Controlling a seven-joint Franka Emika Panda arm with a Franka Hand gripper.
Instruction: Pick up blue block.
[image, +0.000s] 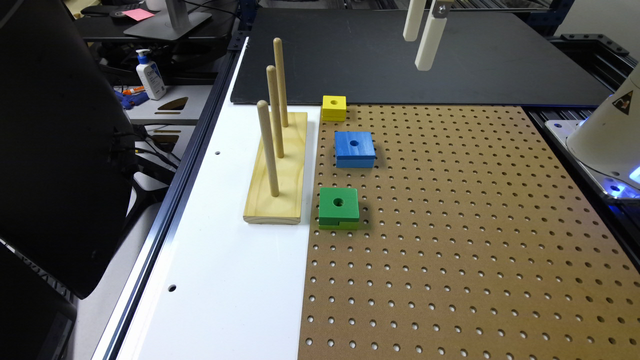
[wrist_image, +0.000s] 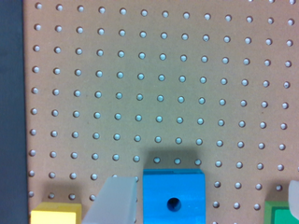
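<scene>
The tool (image: 421, 44) hangs high above the desk, over the brown board near the blocks. Its two white fingers (image: 430, 42) stand apart with nothing between them, so it is released.

The blue block (image: 354, 148) lies flat on the brown board (image: 475, 225) with all the little holes. It has a round hole in its middle. It sits between the yellow block (image: 334, 107) and the green block (image: 339, 207), and the three make a row along the board's edge, each one apart from the next. The yellow one is the smallest (and farthest from the exterior camera).

Just beside the row, on the white part of the desk (image: 225, 280), lies a wooden base (image: 280, 190) with three tall pegs (image: 268, 147) standing up.

In the wrist view the blue block (wrist_image: 174, 193) shows from above, with one pale finger (wrist_image: 114, 203) next to it and the other finger (wrist_image: 294, 198) at the far edge. The yellow block (wrist_image: 55, 213) and the green block (wrist_image: 281, 213) peek in at the corners. The tool is well apart from the blue block.

A white bottle (image: 150, 75) stands off the desk, toward the exterior view's left.
</scene>
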